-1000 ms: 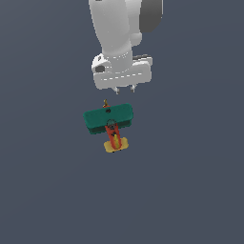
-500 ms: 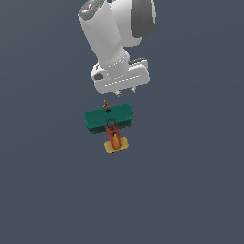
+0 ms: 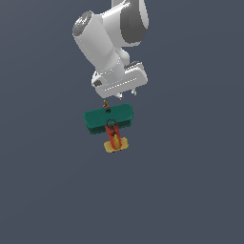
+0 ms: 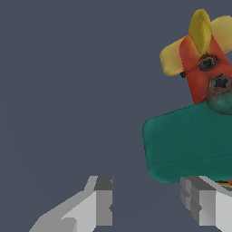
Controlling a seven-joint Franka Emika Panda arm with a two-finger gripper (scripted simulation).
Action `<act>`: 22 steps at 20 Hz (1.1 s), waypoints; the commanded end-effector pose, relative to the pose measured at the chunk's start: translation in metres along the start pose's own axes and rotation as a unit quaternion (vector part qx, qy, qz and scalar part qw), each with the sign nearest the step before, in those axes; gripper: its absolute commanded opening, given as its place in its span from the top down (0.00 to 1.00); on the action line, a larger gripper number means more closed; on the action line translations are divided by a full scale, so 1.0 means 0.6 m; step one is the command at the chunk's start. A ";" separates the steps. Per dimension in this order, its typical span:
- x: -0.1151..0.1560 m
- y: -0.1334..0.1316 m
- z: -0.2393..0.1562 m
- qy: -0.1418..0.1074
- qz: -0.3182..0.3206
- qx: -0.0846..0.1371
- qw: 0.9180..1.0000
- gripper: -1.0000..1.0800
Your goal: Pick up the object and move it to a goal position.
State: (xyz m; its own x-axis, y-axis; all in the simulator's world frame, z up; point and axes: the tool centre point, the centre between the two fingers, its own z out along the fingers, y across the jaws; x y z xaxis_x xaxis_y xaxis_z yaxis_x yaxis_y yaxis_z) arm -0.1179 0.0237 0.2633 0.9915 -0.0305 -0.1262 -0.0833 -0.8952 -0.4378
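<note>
The toy airplane (image 3: 108, 119) lies on the grey floor, with teal-green wings, a red-orange fuselage and a yellow tail. My gripper (image 3: 120, 95) hangs open and empty just beyond the plane's brown nose, tilted, its fingertips close to the wing's far edge but apart from it. In the wrist view the airplane (image 4: 190, 145) lies off to one side, its wing reaching in front of one finger (image 4: 201, 204). The other finger (image 4: 102, 199) stands over bare floor. The gripper (image 4: 152, 204) holds nothing.
A plain dark grey floor (image 3: 190, 190) lies all around the airplane. No other objects, walls or edges show in either view.
The hand has dropped a little toward the airplane and tilted, and the arm's upper link has swung to the exterior view's left. The airplane has not moved.
</note>
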 end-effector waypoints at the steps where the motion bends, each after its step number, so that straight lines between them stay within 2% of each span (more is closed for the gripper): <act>1: -0.002 0.001 0.006 0.001 0.004 0.018 1.000 0.38; 11: -0.005 0.005 0.028 0.008 0.019 0.085 0.996 0.38; 22: -0.005 0.011 0.045 0.028 0.037 0.155 0.987 0.38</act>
State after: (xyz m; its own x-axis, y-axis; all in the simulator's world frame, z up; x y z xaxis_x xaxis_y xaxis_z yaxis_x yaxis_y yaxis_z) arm -0.1244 0.0299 0.2381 0.9855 -0.1150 -0.1246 -0.1690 -0.7254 -0.6672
